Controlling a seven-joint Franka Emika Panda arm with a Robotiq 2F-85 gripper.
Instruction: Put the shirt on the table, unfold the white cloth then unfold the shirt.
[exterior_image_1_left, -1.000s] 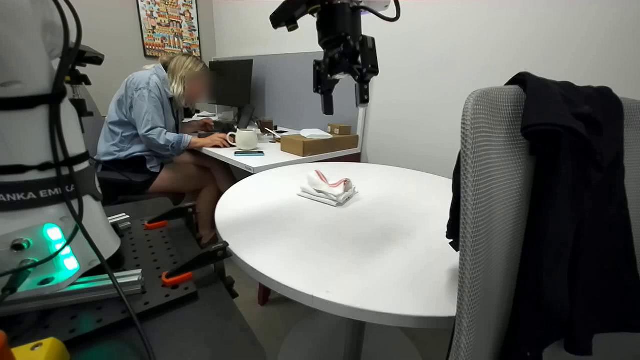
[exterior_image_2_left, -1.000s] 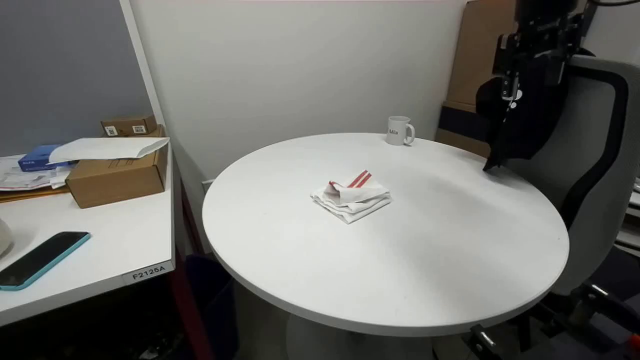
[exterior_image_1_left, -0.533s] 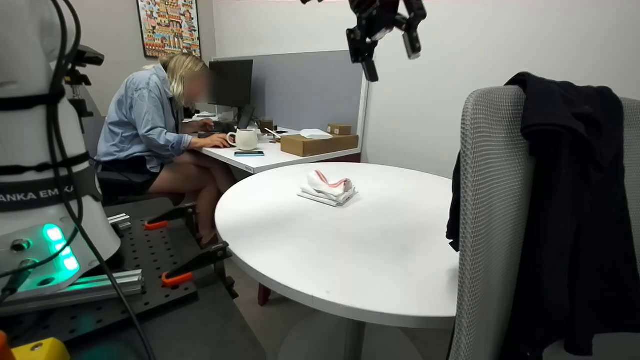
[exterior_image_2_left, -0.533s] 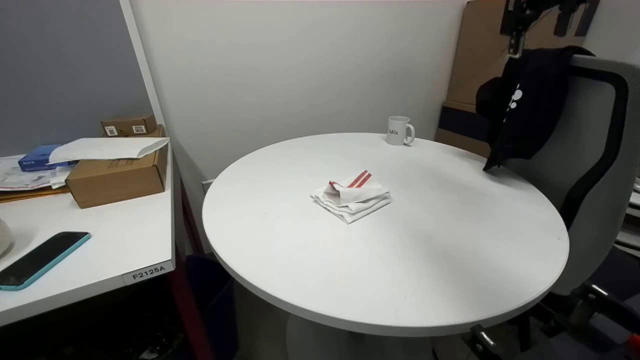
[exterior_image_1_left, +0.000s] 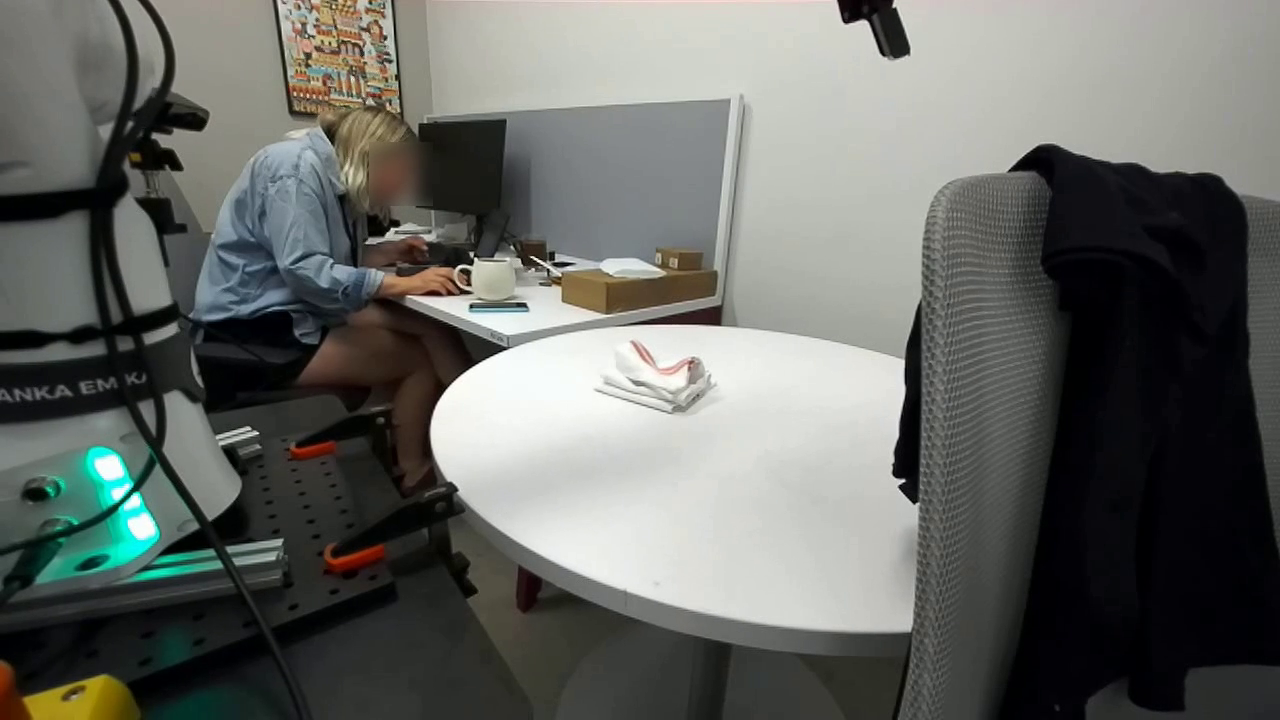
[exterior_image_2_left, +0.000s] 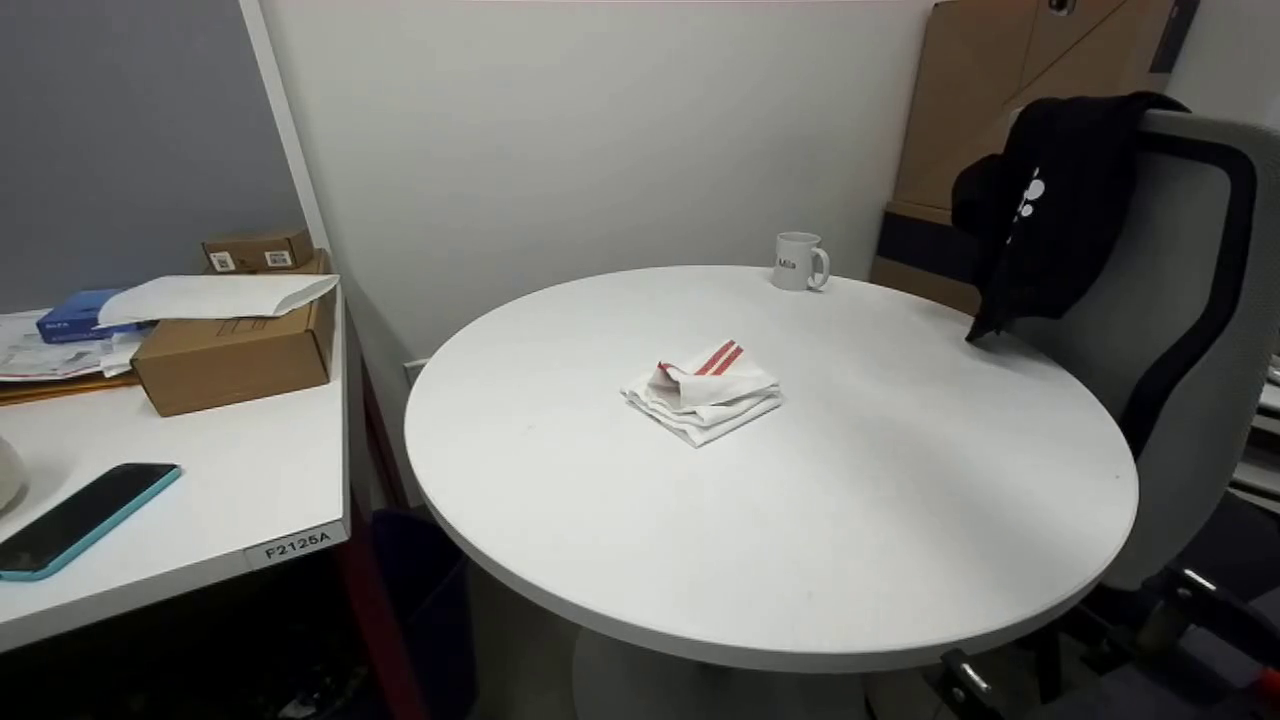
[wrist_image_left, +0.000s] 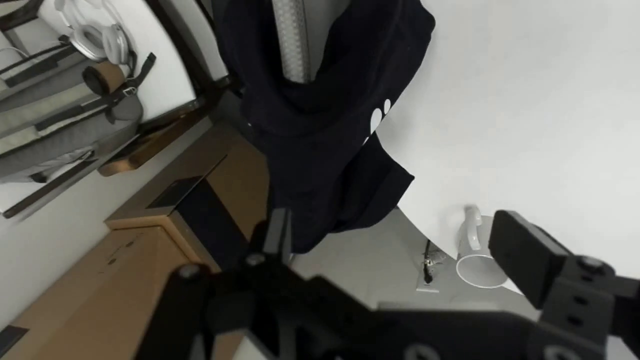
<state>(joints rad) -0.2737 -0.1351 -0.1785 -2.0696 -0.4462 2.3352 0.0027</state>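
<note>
— What's your bench (exterior_image_2_left: 800, 560) carrying?
— Your white cloth (exterior_image_2_left: 710, 400), folded near its middle, and a mug (exterior_image_2_left: 795, 265) by its rim; a pale wall (exterior_image_2_left: 600, 140) runs along one side;
— And its edges?
— A chair (exterior_image_1_left: 985, 430) at one, your shirt (exterior_image_2_left: 1080, 215) draped over it; white surface leaves you room round the cloth; your claw (wrist_image_left: 397, 242) hangs above bench height, spread wide, gripping nothing.

In an exterior view, I'm finding room for my gripper (wrist_image_left: 392, 235) over the table (exterior_image_2_left: 780, 560) from five to nine o'clock; the mug (exterior_image_2_left: 795, 264) is blocking twelve, the chair (exterior_image_2_left: 1180, 240) with the shirt (exterior_image_2_left: 1070, 220) two to four.
</note>
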